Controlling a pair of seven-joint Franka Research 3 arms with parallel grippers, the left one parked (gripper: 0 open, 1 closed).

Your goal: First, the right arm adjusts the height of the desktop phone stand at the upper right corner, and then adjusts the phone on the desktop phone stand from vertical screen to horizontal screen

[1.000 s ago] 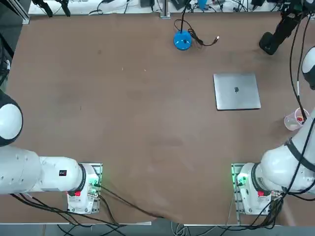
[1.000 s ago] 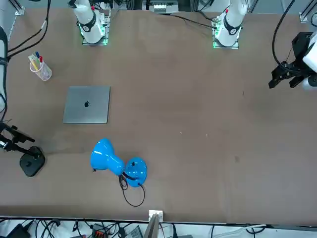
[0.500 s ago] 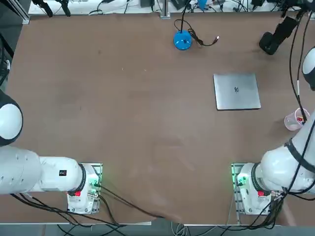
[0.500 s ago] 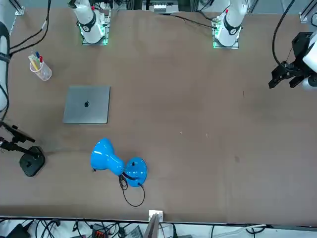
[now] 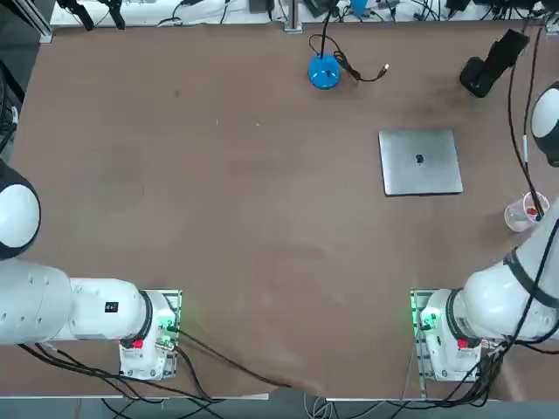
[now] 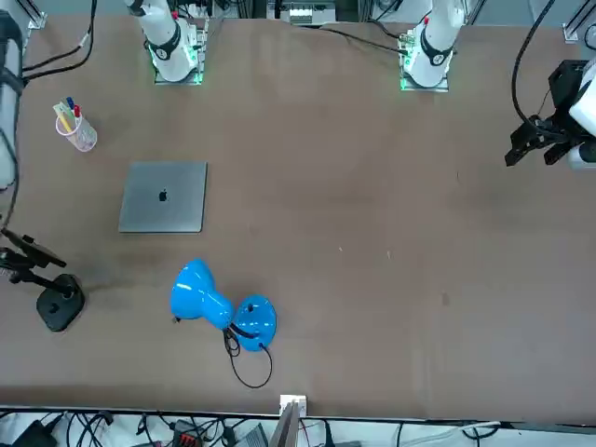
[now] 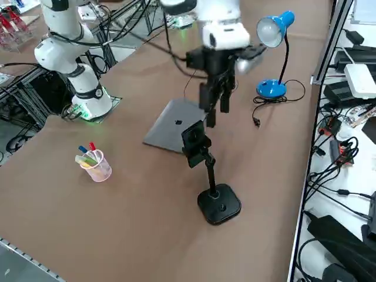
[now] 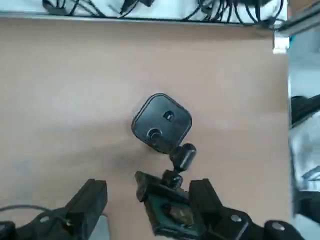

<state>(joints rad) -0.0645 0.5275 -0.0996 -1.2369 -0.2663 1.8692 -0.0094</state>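
The desktop phone stand stands at the table's far right corner, its black base (image 7: 219, 204) flat on the table and a thin post rising from it. At the post's top the phone (image 7: 192, 141) sits in the clamp as a small black slab. My right gripper (image 7: 214, 108) hangs just above the phone, open, with nothing in it. In the wrist view the base (image 8: 161, 122) lies below and the phone (image 8: 167, 212) sits between the two spread fingers (image 8: 92, 200), close to one of them. The stand (image 5: 479, 74) also shows from overhead, and its base (image 6: 60, 303) from across the table.
A shut silver laptop (image 5: 420, 161) lies inward of the stand. A blue desk lamp (image 7: 271, 59) with a black cable stands at the far edge. A clear cup of pens (image 7: 94, 163) sits near the right edge. Cables and devices crowd the shelf beyond the table's far edge.
My right gripper has opened, let go of the stand's top and drawn back up from it. The stand's base has stayed where it was.
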